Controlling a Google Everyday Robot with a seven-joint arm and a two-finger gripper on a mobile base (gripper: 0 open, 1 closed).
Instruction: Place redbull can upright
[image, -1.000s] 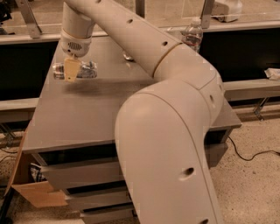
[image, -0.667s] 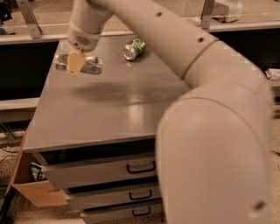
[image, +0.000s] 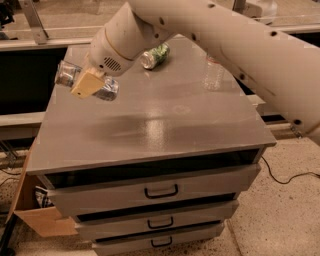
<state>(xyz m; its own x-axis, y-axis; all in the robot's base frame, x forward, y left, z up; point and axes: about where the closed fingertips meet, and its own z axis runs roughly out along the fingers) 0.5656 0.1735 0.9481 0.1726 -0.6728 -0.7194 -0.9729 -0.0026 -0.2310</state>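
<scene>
Silver redbull can (image: 109, 90) lies sideways, clamped in the gripper's (image: 88, 83) closed jaws above the drawer cabinet's (image: 150, 130) left edge; rotate it vertical, then lower gently.

No readable text anywhere, redbull can (image: 108, 90) label illegible, pincer (image: 86, 84) gripping it above cabinet top (image: 150, 131)

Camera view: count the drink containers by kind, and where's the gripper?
Cans: 2 (redbull can, green can)
Bottles: 1 (water bottle)
Total: 3
The gripper holds the redbull can sideways above the cabinet's left side.
</scene>
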